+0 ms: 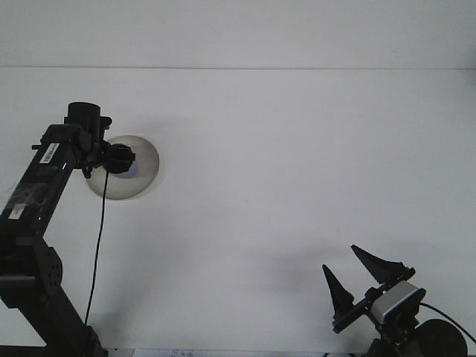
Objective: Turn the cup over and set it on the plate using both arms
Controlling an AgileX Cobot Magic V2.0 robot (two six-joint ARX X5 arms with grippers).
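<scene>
Hovering: left end effector (123, 160) over plate (146, 160), grip unclear; right end effector (355, 280) spread wide.

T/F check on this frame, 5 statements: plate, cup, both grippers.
1. The plate sits on the left side of the table. True.
2. The right gripper is over the plate. False: it is low at the near right, far from the plate.
3. The right gripper's fingers are spread with nothing between them. True.
4. The left gripper is over the plate, with a blue cup showing at its tip. True; whether its fingers are open or shut cannot be seen.
5. A second cup stands in the middle of the table. False: the blue cup at the plate is the only cup visible.
</scene>
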